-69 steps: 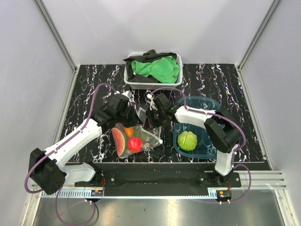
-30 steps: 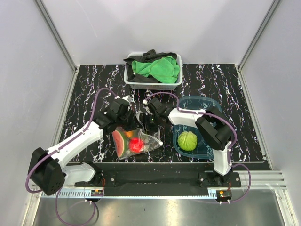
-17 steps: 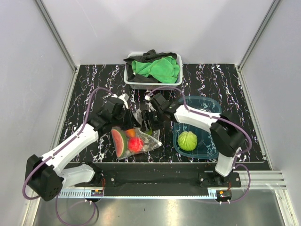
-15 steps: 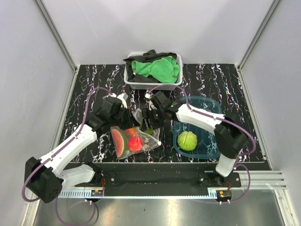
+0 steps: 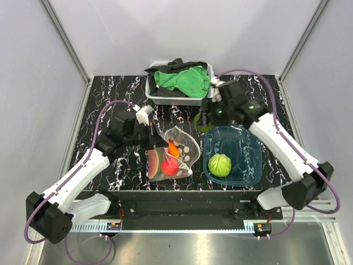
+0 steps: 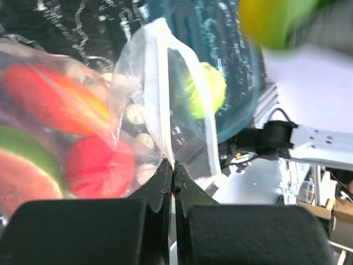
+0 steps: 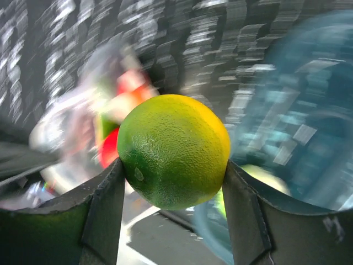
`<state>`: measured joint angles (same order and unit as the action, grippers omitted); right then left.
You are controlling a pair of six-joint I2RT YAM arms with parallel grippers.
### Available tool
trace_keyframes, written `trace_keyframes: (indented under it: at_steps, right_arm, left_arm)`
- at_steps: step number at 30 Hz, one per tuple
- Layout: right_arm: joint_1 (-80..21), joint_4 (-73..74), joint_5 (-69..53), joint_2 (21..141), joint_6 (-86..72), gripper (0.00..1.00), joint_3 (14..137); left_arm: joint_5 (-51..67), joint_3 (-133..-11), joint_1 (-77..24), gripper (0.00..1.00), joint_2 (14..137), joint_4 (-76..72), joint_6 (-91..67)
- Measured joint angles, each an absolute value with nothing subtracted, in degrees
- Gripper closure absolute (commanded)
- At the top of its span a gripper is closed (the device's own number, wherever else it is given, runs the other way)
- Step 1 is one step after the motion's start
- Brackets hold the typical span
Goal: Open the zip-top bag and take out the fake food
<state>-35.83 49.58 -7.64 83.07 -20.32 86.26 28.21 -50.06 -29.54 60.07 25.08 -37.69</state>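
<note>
light: bright, even | shadows: soft | top: sharp | right wrist background: motion-blurred

Mid-table (image 5: 105,99), nr the near edge: zip-top bag (image 5: 185,141). In it, watermelon slice (image 5: 156,164) at left, ball fruit (image 5: 171,165) just right of it, longer piece (image 5: 173,148) behind both. Tub (image 5: 251,165) just right of bag, leafy ball (image 5: 220,164) in its near-left part. Basket (image 5: 177,100) far centre, cloths (image 5: 185,79) in it. Left gripper (image 6: 172,176) on bag's left edge. Right gripper (image 5: 207,117) betw basket & tub, over tub's far-left corner, round fruit (image 7: 174,150) betw its fingers.
</note>
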Motion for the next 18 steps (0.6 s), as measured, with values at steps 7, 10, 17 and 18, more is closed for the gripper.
trace_keyframes:
  at_steps: [7, 10, 17, 18]
  right_arm:
    - [-20.4, 54.6, -0.6, 79.4, -18.4, 0.93, 82.8]
    - [-16.8, 55.3, 1.5, 80.1, -18.9, 0.91, 78.8]
    - [-10.3, 52.3, 3.1, 87.5, -19.9, 0.94, 72.6]
    - [-9.9, 51.4, 3.4, 89.2, -19.9, 0.94, 72.3]
  left_arm:
    - [30.9, -50.2, -28.9, 1.00, 59.6, 23.9, -38.4]
    - [31.1, -50.3, -28.4, 1.00, 59.7, 24.3, -38.7]
    - [31.7, -50.5, -27.6, 1.00, 60.1, 24.5, -39.8]
    - [31.8, -50.6, -27.6, 1.00, 60.2, 24.5, -40.2]
